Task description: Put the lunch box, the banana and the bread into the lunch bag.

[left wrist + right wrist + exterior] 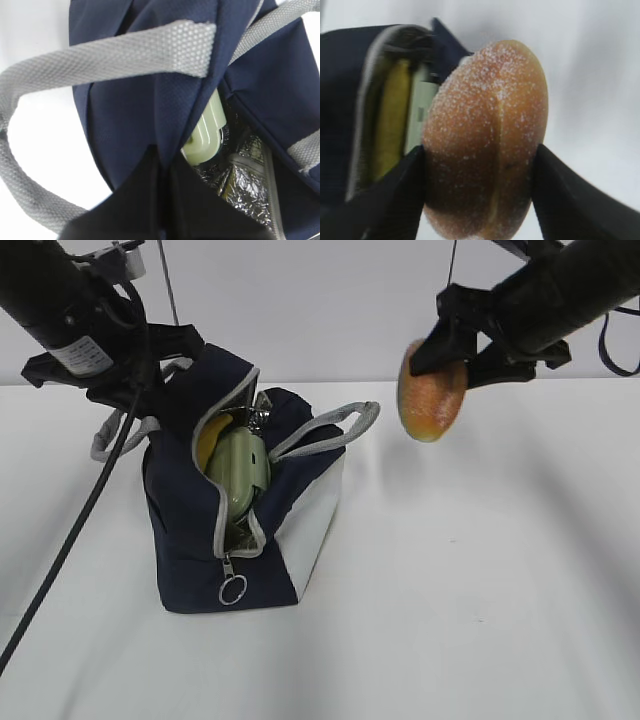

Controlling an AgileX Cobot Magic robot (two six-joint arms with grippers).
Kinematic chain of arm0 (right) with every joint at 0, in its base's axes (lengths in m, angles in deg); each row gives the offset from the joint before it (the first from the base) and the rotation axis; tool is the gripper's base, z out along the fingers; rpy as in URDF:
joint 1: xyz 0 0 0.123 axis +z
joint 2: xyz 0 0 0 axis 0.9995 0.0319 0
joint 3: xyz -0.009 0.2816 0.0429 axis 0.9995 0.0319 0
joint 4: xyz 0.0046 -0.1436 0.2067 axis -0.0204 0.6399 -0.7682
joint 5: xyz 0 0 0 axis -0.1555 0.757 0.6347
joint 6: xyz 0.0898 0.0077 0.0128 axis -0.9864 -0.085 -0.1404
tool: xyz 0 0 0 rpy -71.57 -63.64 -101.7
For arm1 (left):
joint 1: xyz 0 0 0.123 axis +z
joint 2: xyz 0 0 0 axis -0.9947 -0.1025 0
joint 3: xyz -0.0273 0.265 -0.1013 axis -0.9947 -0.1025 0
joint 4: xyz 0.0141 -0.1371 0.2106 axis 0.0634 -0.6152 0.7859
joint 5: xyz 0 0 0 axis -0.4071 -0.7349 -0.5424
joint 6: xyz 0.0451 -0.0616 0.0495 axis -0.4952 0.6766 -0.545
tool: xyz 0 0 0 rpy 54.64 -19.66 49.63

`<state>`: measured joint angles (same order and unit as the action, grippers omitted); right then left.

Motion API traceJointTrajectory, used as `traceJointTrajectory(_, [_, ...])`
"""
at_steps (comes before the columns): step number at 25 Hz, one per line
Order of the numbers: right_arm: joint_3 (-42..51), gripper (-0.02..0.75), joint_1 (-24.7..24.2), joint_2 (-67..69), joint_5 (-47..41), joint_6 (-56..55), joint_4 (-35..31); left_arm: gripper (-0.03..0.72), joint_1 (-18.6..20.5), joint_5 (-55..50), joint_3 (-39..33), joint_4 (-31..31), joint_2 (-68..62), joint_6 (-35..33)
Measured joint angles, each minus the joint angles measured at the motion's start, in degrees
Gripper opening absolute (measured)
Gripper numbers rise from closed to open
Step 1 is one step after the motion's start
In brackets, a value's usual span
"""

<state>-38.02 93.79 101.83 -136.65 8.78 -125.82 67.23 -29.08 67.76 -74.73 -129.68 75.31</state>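
Observation:
The navy lunch bag (pixel 185 540) stands open at the left of the table. Inside it show the green-lidded lunch box (pixel 238 472) and the yellow banana (pixel 210 438). My left gripper (pixel 150 375) is shut on the bag's raised flap (pixel 165 105) and holds it up; the lunch box lid (pixel 206 137) and silver lining (pixel 245 180) show below it. My right gripper (pixel 440 355) is shut on the golden-brown bread (pixel 432 392) and holds it in the air to the right of the bag. In the right wrist view the bread (pixel 487 140) fills the jaws, with the banana (pixel 390 125) behind.
The bag's grey handles (pixel 330 430) hang loose to either side, and the zipper's ring pull (pixel 233 590) dangles at the front. A black cable (pixel 70 540) runs down from the left arm across the white table (pixel 480 580).

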Motion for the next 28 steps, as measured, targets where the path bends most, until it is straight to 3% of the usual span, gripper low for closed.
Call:
traceJointTrajectory(5, [-0.48,0.469,4.04,0.0,-1.07,4.0,-11.28,0.0,0.0,0.0,0.0,0.05,0.0,0.0])
traceJointTrajectory(13, [-0.48,0.469,13.32,5.05,3.64,4.62,-15.56,0.0,0.0,0.1,0.0,0.0,0.0,0.0])
traceJointTrajectory(20, [-2.33,0.469,14.9,11.63,4.91,5.79,-21.9,0.0,0.0,0.1,0.0,-0.07,0.0,0.0])
traceJointTrajectory(26, [-6.67,0.473,15.72,14.69,3.58,6.12,-23.13,0.0,0.0,0.15,0.0,-0.07,0.0,0.0])
traceJointTrajectory(28, [-7.49,0.508,15.72,15.55,2.74,6.12,-23.13,0.0,0.0,0.15,0.0,-0.07,0.0,0.0])
